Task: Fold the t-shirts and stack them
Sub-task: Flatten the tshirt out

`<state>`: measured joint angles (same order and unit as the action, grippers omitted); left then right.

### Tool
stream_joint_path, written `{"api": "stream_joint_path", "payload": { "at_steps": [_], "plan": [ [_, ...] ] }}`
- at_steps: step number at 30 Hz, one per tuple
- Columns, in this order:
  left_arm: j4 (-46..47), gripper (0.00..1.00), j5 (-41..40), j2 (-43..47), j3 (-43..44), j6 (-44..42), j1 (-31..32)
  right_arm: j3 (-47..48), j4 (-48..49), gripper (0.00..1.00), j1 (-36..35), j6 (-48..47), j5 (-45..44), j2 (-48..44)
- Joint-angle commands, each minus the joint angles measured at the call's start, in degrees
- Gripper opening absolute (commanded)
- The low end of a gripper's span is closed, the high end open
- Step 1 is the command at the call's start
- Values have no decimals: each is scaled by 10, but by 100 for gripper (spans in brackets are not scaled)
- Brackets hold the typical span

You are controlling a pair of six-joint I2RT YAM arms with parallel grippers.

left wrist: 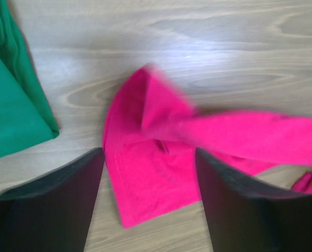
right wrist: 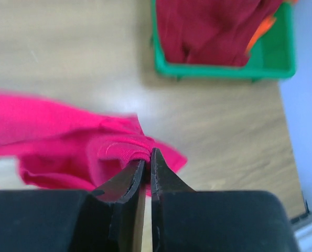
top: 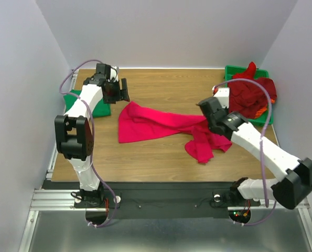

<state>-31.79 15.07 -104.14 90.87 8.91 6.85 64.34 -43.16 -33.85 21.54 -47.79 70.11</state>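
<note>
My right end effector (right wrist: 148, 157) is clamped on a bunched edge of the limp, light pink-red t-shirt (top: 156, 126) sprawled mid-frame on the desk (top: 161, 89), while farther back my left end effector (left wrist: 148, 155) hangs, fingers apart, above its left-of-frame hem, where I'd pinch.

One pink-red t-shirt (top: 145, 126), one green t-shirt (left wrist: 11, 105), one dark red t-shirt (top: 250, 93), one bright red t-shirt and one orange t-shirt (right wrist: 261, 32) make five shirts. There is one green tray (top: 233, 71).
</note>
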Motion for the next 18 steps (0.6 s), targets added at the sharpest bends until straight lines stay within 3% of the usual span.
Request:
{"api": "stream_joint_path", "payload": {
  "at_steps": [1,2,3,5,6,7,9,18],
  "plan": [
    [43,89,-17,41,-21,7,0,-31,1,18,-2,94,16,26],
    [51,89,-13,49,-34,7,4,-34,1,24,-1,104,27,36],
    [64,90,-7,65,-63,5,7,-39,1,41,0,119,33,52],
    [75,89,4,75,-92,1,18,-40,2,57,0,133,46,69],
    [82,89,7,78,-122,0,23,-39,2,70,1,145,51,83],
    [84,88,9,80,-135,-1,29,-35,2,75,1,149,52,88],
    [92,85,13,82,-168,-5,48,-32,3,81,2,163,61,98],
    [136,74,5,48,-195,4,96,-27,19,84,29,191,100,93]
  ]
}}
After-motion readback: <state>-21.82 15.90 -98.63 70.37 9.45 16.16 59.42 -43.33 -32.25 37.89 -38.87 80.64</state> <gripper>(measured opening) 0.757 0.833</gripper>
